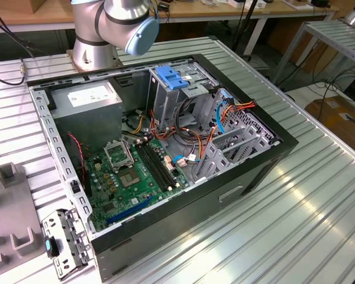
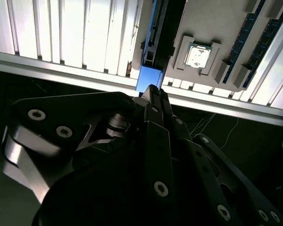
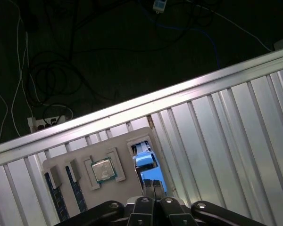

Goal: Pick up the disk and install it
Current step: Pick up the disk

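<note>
The disk (image 3: 144,160), dark with a bright blue carrier, stands on edge in a slot of a grey holder tray (image 3: 78,165) near the table's edge. In the second wrist view the disk (image 2: 149,77) shows edge-on as a blue strip beside a dark body. My gripper (image 3: 153,184) hangs above that slot with its two fingertips pressed together and nothing between them. Its tips (image 2: 151,90) line up with the blue end of the disk, and I see no contact. The open computer case (image 1: 225,189) lies on its side on the table in the exterior view.
A processor chip (image 2: 197,56) and memory sticks (image 2: 254,28) sit in the same tray. Inside the case a tall grey cage with a blue latch (image 1: 171,77) stands beside the green mainboard (image 1: 136,171). The arm's base (image 1: 94,41) stands behind the case. Dark floor with cables lies past the table's edge.
</note>
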### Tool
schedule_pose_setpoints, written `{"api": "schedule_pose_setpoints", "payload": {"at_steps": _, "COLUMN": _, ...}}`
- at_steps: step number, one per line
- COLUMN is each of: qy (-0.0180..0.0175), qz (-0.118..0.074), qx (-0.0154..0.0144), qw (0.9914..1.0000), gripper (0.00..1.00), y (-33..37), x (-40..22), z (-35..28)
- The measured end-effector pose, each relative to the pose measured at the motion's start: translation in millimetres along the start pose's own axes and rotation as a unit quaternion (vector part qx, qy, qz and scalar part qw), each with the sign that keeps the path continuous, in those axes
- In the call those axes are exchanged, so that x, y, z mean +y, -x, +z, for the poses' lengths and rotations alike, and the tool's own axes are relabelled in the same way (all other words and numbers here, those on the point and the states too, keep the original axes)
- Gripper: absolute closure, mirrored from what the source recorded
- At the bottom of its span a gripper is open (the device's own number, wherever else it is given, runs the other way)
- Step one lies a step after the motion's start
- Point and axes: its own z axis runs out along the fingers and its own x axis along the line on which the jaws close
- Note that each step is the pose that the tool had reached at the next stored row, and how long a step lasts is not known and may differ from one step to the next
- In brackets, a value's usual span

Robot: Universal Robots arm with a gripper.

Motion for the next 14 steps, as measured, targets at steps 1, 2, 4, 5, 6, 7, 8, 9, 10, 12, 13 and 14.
{"api": "schedule_pose_setpoints", "payload": {"at_steps": 1, "qy": 0.0000, "qz": 0.000, "qx": 0.0000, "qw": 1.00000, "gripper": 0.82, "y": 0.0, "x": 0.0, "z": 0.0}}
{"api": "schedule_pose_setpoints", "payload": {"at_steps": 2, "qy": 0.0000, "qz": 0.000, "qx": 0.0000, "qw": 1.00000, "gripper": 0.82, "y": 0.0, "x": 0.0, "z": 0.0}}
{"api": "schedule_pose_setpoints", "payload": {"at_steps": 4, "qy": 0.0000, "qz": 0.000, "qx": 0.0000, "qw": 1.00000, "gripper": 0.82, "y": 0.0, "x": 0.0, "z": 0.0}}
{"api": "schedule_pose_setpoints", "payload": {"at_steps": 5, "qy": 0.0000, "qz": 0.000, "qx": 0.0000, "qw": 1.00000, "gripper": 0.82, "y": 0.0, "x": 0.0, "z": 0.0}}
{"api": "schedule_pose_setpoints", "payload": {"at_steps": 6, "qy": 0.0000, "qz": 0.000, "qx": 0.0000, "qw": 1.00000, "gripper": 0.82, "y": 0.0, "x": 0.0, "z": 0.0}}
{"api": "schedule_pose_setpoints", "payload": {"at_steps": 7, "qy": 0.0000, "qz": 0.000, "qx": 0.0000, "qw": 1.00000, "gripper": 0.82, "y": 0.0, "x": 0.0, "z": 0.0}}
{"api": "schedule_pose_setpoints", "payload": {"at_steps": 8, "qy": 0.0000, "qz": 0.000, "qx": 0.0000, "qw": 1.00000, "gripper": 0.82, "y": 0.0, "x": 0.0, "z": 0.0}}
{"api": "schedule_pose_setpoints", "payload": {"at_steps": 9, "qy": 0.0000, "qz": 0.000, "qx": 0.0000, "qw": 1.00000, "gripper": 0.82, "y": 0.0, "x": 0.0, "z": 0.0}}
{"api": "schedule_pose_setpoints", "payload": {"at_steps": 10, "qy": 0.0000, "qz": 0.000, "qx": 0.0000, "qw": 1.00000, "gripper": 0.82, "y": 0.0, "x": 0.0, "z": 0.0}}
{"api": "schedule_pose_setpoints", "payload": {"at_steps": 12, "qy": 0.0000, "qz": 0.000, "qx": 0.0000, "qw": 1.00000, "gripper": 0.82, "y": 0.0, "x": 0.0, "z": 0.0}}
{"api": "schedule_pose_setpoints", "payload": {"at_steps": 13, "qy": 0.0000, "qz": 0.000, "qx": 0.0000, "qw": 1.00000, "gripper": 0.75, "y": 0.0, "x": 0.0, "z": 0.0}}
{"api": "schedule_pose_setpoints", "payload": {"at_steps": 14, "qy": 0.0000, "qz": 0.000, "qx": 0.0000, "qw": 1.00000, "gripper": 0.75, "y": 0.0, "x": 0.0, "z": 0.0}}
